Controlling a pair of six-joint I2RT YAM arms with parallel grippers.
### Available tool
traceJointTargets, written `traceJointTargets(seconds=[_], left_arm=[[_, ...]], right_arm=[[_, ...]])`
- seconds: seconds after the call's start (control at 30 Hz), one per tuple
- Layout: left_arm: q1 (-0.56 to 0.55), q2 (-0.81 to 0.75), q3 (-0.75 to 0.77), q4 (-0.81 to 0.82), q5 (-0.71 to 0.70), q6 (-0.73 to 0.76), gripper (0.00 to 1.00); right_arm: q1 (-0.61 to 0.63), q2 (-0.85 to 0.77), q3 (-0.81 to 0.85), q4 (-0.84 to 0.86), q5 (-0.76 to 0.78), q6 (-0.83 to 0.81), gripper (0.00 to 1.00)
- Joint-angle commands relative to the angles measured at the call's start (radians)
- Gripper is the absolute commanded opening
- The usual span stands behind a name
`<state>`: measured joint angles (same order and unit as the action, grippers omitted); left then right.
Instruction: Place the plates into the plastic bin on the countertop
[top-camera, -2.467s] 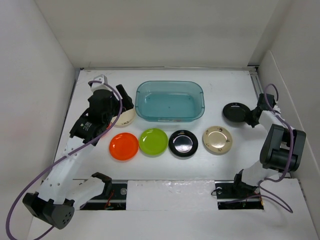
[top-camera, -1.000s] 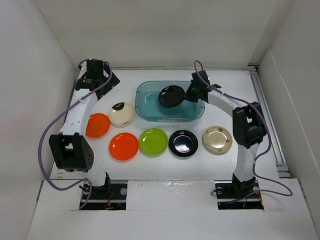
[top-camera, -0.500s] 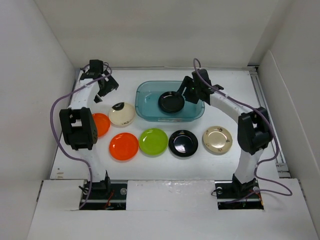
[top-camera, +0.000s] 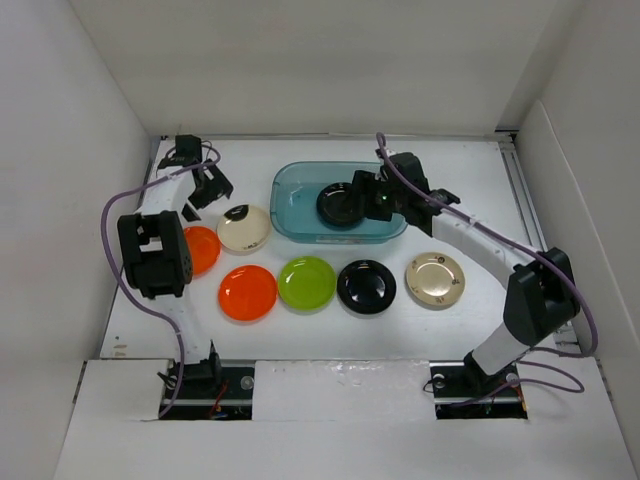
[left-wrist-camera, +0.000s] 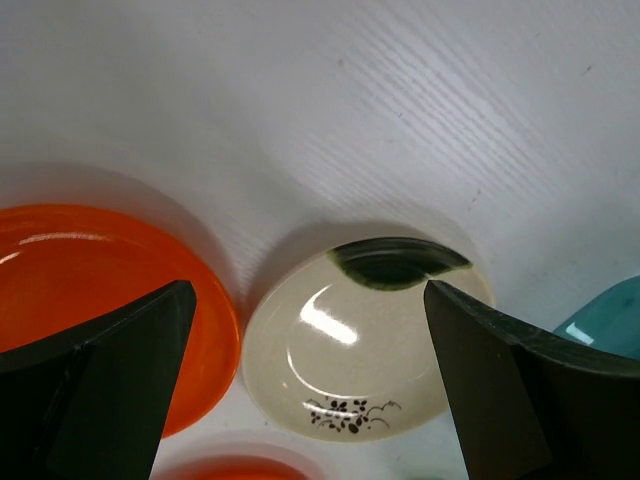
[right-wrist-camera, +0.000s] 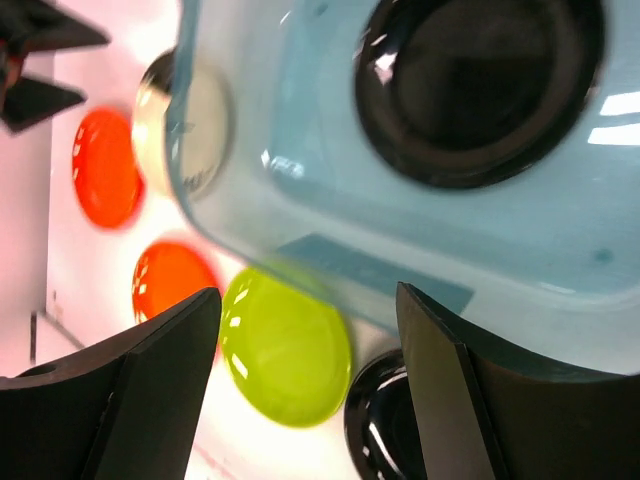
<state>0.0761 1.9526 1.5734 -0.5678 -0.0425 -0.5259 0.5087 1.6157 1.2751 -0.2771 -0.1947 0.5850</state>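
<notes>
A black plate (top-camera: 340, 205) lies flat inside the blue bin (top-camera: 295, 228), at the back of the white tabletop (top-camera: 330, 335). The right hand (top-camera: 374, 196) hangs over the bin beside it, fingers spread wide, empty. The left hand (top-camera: 207, 186) – also wide open, holding nothing – hovers near a cream plate (left-wrist-camera: 360, 350) outside the bin

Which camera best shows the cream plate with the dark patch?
Left wrist: the cream plate is seen up close, painted pattern visible. Top external shows it small; right wrist shows it blurred, partly behind the plastic bin.
</notes>
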Motion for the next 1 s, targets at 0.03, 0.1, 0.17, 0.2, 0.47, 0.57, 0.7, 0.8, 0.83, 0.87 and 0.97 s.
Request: traceJointTargets(seconds=[0.03,0.1,0.17,0.2,0.47,0.57,0.7,0.8,0.83,0.87,0.97], left_arm=[[-0.002,-0.19,-0.047,0.005,-0.065,-0.026,1.0],[-0.002,-0.28,-0.085,0.006,-0.065,-0.04,1.0],[-0.002,-0.348,-0.16,0.02,-0.065,-0.04,1.0],[-0.002,-0.419,-0.188,0.032,-0.065,-0.04,1.0],[-0.052,-0.765,-0.508,0.111,0.045,0.01,1.0],[-0.052,-0.868,-0.587,0.153,0.151,0.043,1.0],[-0.088,-0.943,-0.703,0.192,0.191,0.056,1.0],[-0.121,-0.946,-0.714,0.239,0.257,0.066,1.0],[-0.121,-0.934,-0.714,0.24,0.266,0.066,1.0],[-0.121,-0.919,-0.714,0.224,0.266,0.066,1.0],[-0.121,-0.908,-0.705,0.224,0.291,0.075,1.0]], right_arm=[[0.108,-0.062,-0.028,0.085,-0.051,-0.068,0.78],[0.142,-0.097,-0.055,0.085,0.018,-0.016,0.78],[0.151,-0.131,-0.135,0.113,0.034,0.01,0.78],[0.151,-0.17,-0.166,0.113,0.034,0.019,0.78],[0.197,-0.381,-0.482,0.144,-0.012,0.076,0.78],[0.229,-0.488,-0.577,0.144,0.065,0.157,0.78],[0.229,-0.643,-0.645,0.014,0.312,0.269,0.78],[0.203,-0.695,-0.645,-0.094,0.363,0.32,0.78],[0.186,-0.695,-0.645,-0.126,0.395,0.338,0.78],[0.171,-0.695,-0.655,-0.186,0.406,0.361,0.78],[0.092,-0.685,-0.706,-0.192,0.345,0.387,0.78]])
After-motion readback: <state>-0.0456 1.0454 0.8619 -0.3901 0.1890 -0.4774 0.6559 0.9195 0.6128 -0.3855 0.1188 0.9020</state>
